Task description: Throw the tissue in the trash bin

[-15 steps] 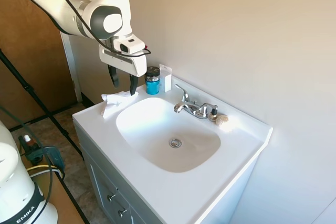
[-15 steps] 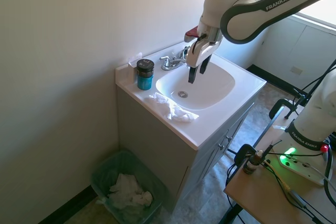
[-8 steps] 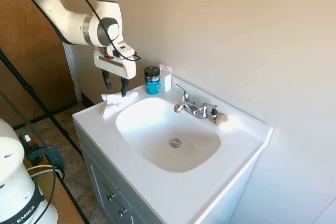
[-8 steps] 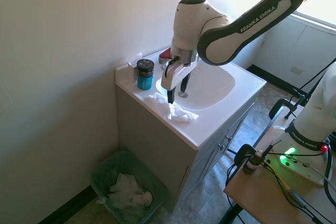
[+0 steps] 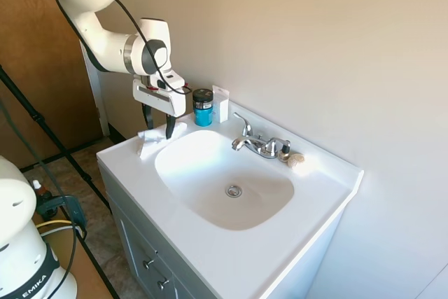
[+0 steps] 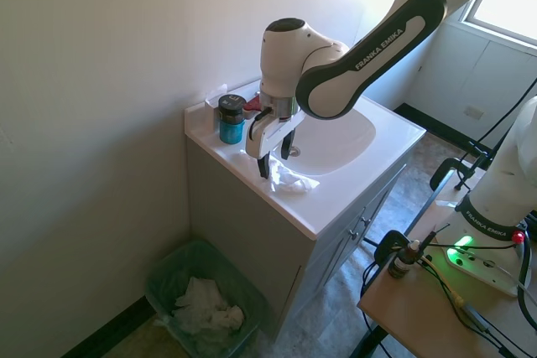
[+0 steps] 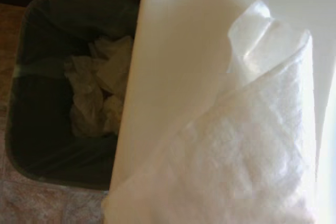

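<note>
Directly below | end effector (image 5: 158, 125) is hanging with fingers spread, straddling the tissue (image 5: 152, 138) | tissue is lying on the counter (image 5: 133, 173) corner, long axis following the edge above the trash bin (image 6: 168, 270).

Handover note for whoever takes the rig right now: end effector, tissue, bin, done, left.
End effector: open, fingers down on either side of the tissue, nothing held.
Tissue: crumpled on the vanity counter at the corner beside the sink basin, near the blue jar.
Trash bin: on the floor beside the vanity, already holding crumpled paper.
Done: end effector placed over the tissue.
Left: close on it, lift, carry over the counter edge, release above the bin.
</note>
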Robot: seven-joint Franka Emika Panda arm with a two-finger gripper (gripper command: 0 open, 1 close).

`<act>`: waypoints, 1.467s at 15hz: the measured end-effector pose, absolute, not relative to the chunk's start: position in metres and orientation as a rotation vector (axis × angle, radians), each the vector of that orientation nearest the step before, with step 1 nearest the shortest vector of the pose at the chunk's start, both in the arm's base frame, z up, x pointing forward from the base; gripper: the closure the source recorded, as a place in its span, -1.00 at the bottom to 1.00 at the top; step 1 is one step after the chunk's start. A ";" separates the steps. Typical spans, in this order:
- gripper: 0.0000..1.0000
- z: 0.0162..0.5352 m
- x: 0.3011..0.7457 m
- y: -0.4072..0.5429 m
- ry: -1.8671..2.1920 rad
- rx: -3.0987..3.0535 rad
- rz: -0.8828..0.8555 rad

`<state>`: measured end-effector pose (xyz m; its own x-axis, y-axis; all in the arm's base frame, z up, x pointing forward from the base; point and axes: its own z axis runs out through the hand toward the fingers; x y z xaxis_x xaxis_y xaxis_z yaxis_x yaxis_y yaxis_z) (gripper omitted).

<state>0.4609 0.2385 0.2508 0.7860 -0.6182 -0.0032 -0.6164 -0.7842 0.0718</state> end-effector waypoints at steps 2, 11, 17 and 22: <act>1.00 0.246 0.462 0.242 -0.998 2.905 -0.049; 1.00 0.238 0.466 0.237 -1.002 2.895 -0.067; 1.00 0.237 0.467 0.235 -0.988 2.910 -0.089; 1.00 0.252 0.466 0.245 -0.977 2.932 -0.041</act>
<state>0.4656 0.2449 0.2522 0.8001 -0.5997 -0.0094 -0.5984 -0.7992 0.0565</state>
